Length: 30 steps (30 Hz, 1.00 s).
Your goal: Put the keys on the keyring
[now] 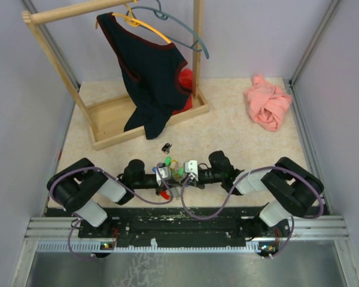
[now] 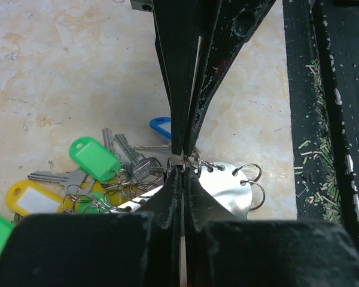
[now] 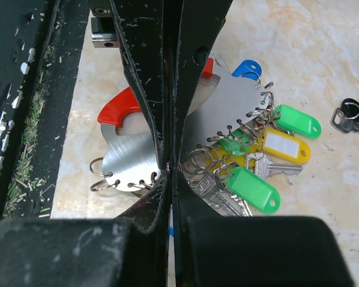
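- Left gripper [image 2: 182,174] is closed right down. It meets the right gripper [image 3: 168,173], closed just as tightly, nose to nose at the rim of the keyring plate [image 3: 137,152].
- A thin wire split ring [image 2: 180,160] shows between the two sets of tips, and both appear to pinch it. Whether either also nips the plate's edge cannot be told.
- Keys [image 3: 275,168] lie bunched on the table [image 2: 60,72] just beside the plate. Most seem to be threaded already on small rings along its holed edge, with green, yellow and blue plastic tags [image 3: 252,189] tangled among them.
- A black tag [image 3: 351,113] with a bit of metal on it lies apart from the bunch, farther out on the table. It is probably one not yet fitted.
- The keys look light, stiff and smooth, and thin enough that one lying flat gives hard fingers little to get under.
- The better hold is likely the head or its plastic tag, which is thicker and less slippery than the blade.
- The split ring looks springy and very fine. It will probably have to be prised open while something else steadies it, and it could snap out of a pinch.
- The plate is thin, rigid sheet metal, and the hanging bunch would drag and swing if it were lifted.
- A bare stretch of the plate's rim near the empty rings [image 2: 252,173] seems the safest place to clamp it.
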Tool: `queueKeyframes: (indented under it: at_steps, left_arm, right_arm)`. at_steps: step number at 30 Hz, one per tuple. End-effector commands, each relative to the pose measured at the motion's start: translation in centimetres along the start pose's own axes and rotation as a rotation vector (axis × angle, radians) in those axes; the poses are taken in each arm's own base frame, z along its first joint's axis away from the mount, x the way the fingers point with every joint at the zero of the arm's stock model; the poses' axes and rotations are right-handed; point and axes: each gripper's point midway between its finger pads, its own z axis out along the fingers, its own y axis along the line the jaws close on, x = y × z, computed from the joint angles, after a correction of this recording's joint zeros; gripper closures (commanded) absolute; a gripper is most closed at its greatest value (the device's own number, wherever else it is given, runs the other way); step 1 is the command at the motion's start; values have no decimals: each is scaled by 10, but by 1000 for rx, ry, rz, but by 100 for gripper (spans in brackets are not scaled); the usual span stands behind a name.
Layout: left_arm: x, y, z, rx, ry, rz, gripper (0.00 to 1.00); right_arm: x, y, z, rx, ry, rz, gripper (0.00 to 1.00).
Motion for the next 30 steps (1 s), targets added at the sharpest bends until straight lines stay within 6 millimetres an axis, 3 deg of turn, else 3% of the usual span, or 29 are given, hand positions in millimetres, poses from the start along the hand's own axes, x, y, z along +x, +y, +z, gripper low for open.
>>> queueKeyframes:
  at_steps: [1,8,12,17,19,23,30]
  left_arm:
    - [-23,1,2,-5,-89,56,99]
    - [-23,2,2,-13,-87,53,99]
    - [-23,5,0,-33,-86,51,99]
    - [-24,6,-3,-58,-96,51,99]
    - [-25,8,-3,-68,-96,50,99]
    - [-27,11,-4,-88,-104,54,99]
    - [-28,16,-5,-117,-108,54,99]
  right_arm:
    - [-17,1,11,-39,-47,-23,100]
    - [-18,0,12,-27,-42,-29,100]
    - [-26,-13,0,78,-20,-13,100]
    - [-23,-34,-23,273,72,134,100]
    - [-12,-44,-45,436,150,321,100]
    - [-1,-52,-66,595,224,482,100]
    - [16,-77,-79,788,299,545,100]
